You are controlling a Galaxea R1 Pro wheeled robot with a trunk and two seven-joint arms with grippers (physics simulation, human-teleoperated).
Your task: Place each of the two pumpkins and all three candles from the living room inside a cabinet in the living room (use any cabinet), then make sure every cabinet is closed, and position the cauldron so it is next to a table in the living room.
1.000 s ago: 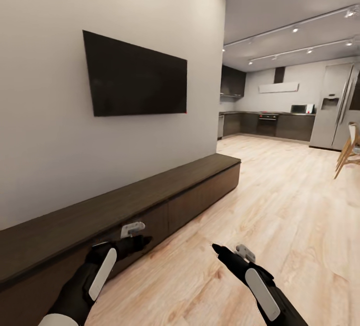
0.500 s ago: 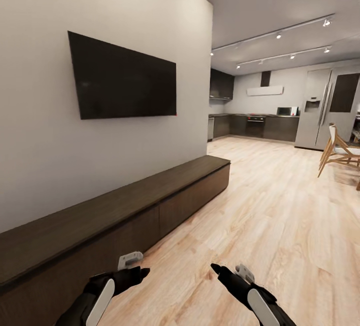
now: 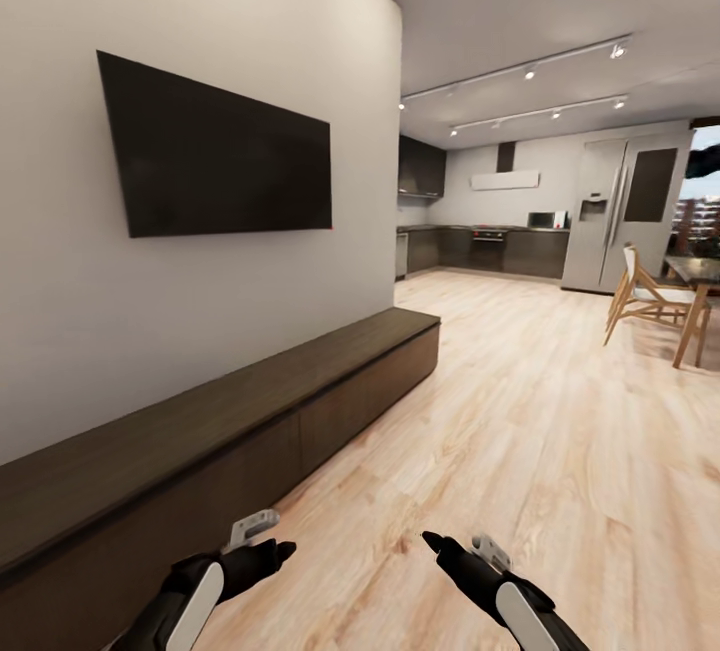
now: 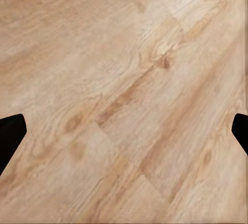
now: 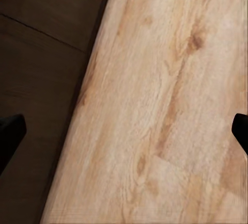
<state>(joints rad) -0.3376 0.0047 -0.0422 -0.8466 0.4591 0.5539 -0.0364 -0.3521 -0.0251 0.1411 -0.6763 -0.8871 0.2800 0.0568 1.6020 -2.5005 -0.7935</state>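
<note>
Cabinet (image 3: 250, 411) beside left pincer (image 3: 280, 551), drawers flush, pincer spread

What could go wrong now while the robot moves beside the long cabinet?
1. The left pincer hangs close to the cabinet front; a turn might scrape it.
2. Both pincers are open and empty, and the view shows mostly floor, so pumpkins or candles may take time to find.
3. Chairs ahead could block the base.

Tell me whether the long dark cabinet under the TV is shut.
Shut, as far as visible: the cabinet shows flat drawer fronts flush with one another, none pulled out. Its near end runs out of frame.
</note>
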